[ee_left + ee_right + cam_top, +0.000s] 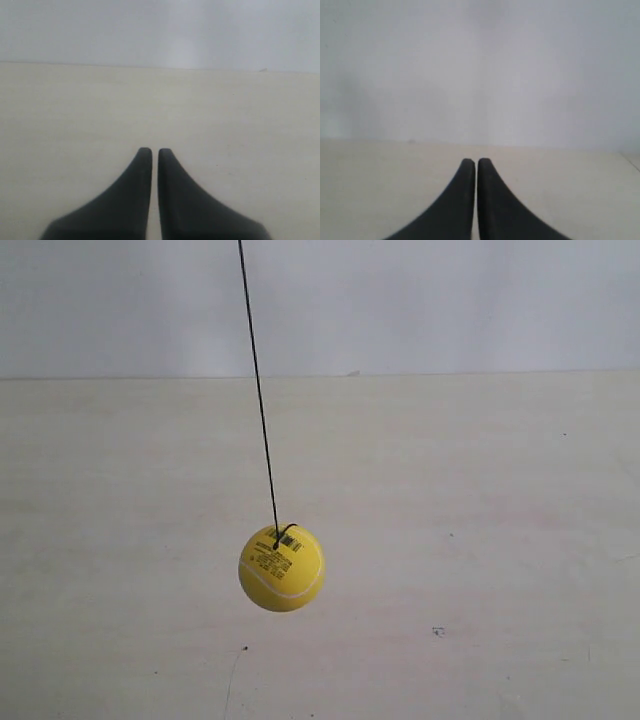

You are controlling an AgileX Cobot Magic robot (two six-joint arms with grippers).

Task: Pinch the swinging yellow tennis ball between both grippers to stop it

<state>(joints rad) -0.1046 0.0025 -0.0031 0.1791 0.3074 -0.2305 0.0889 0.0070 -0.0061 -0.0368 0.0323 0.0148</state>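
The yellow tennis ball [281,568] hangs on a thin black string [258,390] above the pale table, a little left of the middle of the exterior view. Its white seam and small dark label face the camera. The string slants up and to the left. Neither arm shows in the exterior view. In the left wrist view my left gripper [155,152] is shut, its black jaws almost touching, with nothing between them. My right gripper [472,162] is shut the same way in the right wrist view. The ball appears in neither wrist view.
A pale wooden table [480,540] runs back to a plain white wall [450,300]. A few small dark specks [437,631] mark the tabletop. In the right wrist view the table's edge [630,160] shows at one side.
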